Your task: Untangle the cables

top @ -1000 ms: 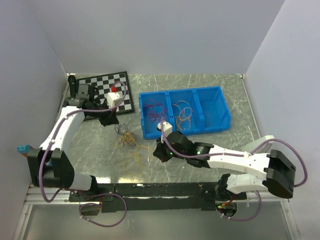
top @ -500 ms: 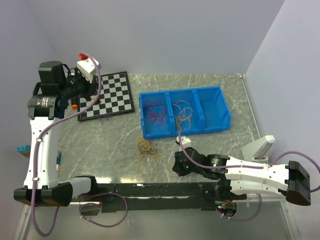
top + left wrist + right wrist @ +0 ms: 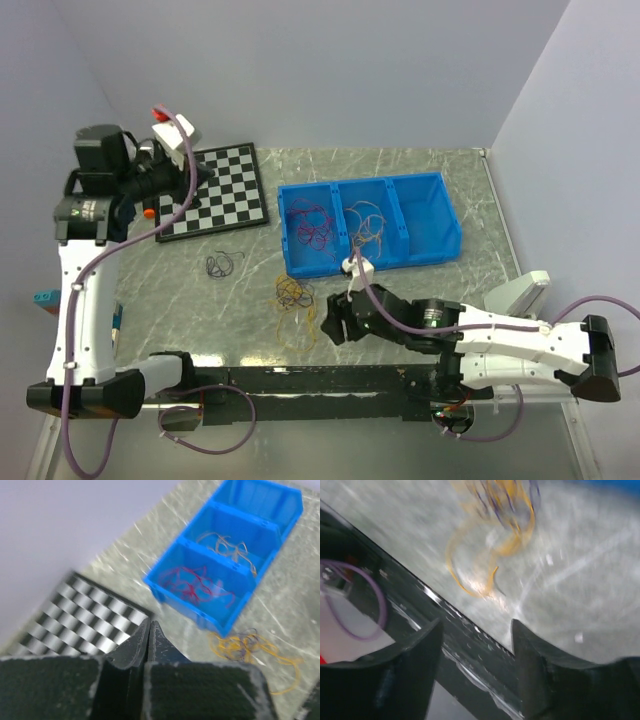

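A tangle of yellow-orange cables (image 3: 295,301) with some purple strands lies on the table in front of the blue bin (image 3: 440,252). A small dark purple cable (image 3: 222,265) lies apart to its left. Red and purple cables (image 3: 312,225) fill the bin's left compartment and orange ones (image 3: 368,228) the middle one. My right gripper (image 3: 330,326) stands open just right of the tangle, low over the table's near edge, holding nothing; its wrist view shows the yellow loop (image 3: 487,560) ahead of the gripper (image 3: 477,630). My left gripper (image 3: 203,176) is raised above the checkerboard, shut and empty (image 3: 149,625).
A checkerboard (image 3: 225,190) lies at the back left, with a small orange-red object (image 3: 150,212) beside it. The bin's right compartment (image 3: 428,215) holds nothing. A teal block (image 3: 42,298) sits at the left wall. The black mounting rail (image 3: 330,380) runs along the near edge.
The left arm lifted from the table to above the checkerboard. A dark purple cable now lies alone on the table. The right gripper opened and shifted left toward the yellow tangle.
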Motion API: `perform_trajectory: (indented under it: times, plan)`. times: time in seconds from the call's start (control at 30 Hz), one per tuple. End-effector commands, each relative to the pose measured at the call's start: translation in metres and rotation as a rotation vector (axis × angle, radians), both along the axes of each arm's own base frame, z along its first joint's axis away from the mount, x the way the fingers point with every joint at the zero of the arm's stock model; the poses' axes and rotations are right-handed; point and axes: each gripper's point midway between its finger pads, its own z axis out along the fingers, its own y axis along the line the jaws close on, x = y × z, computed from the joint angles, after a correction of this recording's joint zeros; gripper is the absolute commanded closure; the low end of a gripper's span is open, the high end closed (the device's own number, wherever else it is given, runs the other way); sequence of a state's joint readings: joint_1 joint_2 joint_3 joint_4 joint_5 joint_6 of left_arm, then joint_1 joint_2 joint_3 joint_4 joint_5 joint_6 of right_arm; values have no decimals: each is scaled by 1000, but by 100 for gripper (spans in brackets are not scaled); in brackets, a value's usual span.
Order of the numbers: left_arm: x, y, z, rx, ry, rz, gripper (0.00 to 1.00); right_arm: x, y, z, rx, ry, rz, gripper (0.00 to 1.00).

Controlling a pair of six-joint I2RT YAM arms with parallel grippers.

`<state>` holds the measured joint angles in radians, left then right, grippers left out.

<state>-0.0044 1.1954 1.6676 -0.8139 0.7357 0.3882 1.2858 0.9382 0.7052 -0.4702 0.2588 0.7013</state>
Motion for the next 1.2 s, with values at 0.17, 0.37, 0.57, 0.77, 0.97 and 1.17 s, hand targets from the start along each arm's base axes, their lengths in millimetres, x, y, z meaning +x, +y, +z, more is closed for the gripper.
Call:
perform_trajectory:
  times: [0.17,0.37,0.57,0.77,0.97,1.17]
  plan:
    - [31,44,-53,-156,174,323,56,72,87,75,88,-201,147,23]
    - [26,103,-41,-215,142,490,25,120,187,48,59,-167,288,20]
    - [11,129,-53,-189,186,531,19,165,257,0,-18,-137,331,18]
    - [5,126,-67,-183,208,509,18,214,281,-30,-19,-103,288,9]
    - [4,124,-74,-180,219,493,18,234,294,-61,-32,-117,289,11]
    - [4,124,-80,-168,220,482,18,232,300,-82,-31,-109,328,23]
